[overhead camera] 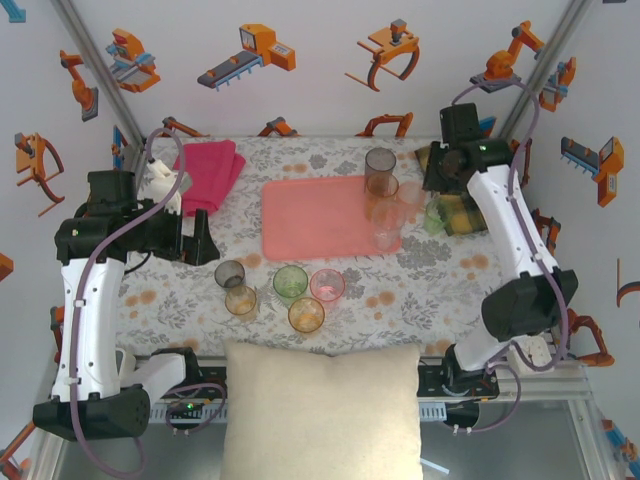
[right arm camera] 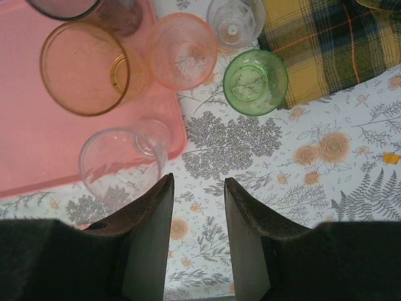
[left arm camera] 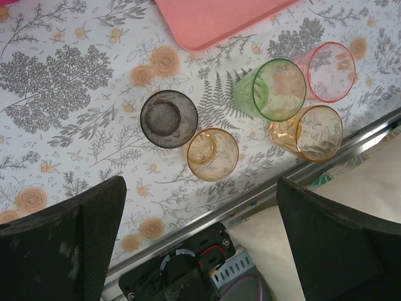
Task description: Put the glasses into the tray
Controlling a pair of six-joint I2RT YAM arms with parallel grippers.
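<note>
Right tool (right arm camera: 196, 188) over tablecloth (right arm camera: 263, 251) (patterned walls (overhead camera: 320, 95))

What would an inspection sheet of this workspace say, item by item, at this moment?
Surface: floral cloth, no spills seen.
Job's things: tray; smoky glass, amber glass, clear glass at its right end; pink glass at its edge; green glass off it, right; five front glasses off it.
Clutter: towel, plaid cloth, pillow.
Grippers: left gripper, jaws wide apart, empty; right gripper, jaws slightly apart, empty.
Cables: purple cable, hanging in loose loops.
Surroundings: walls printed with robot pictures.
</note>
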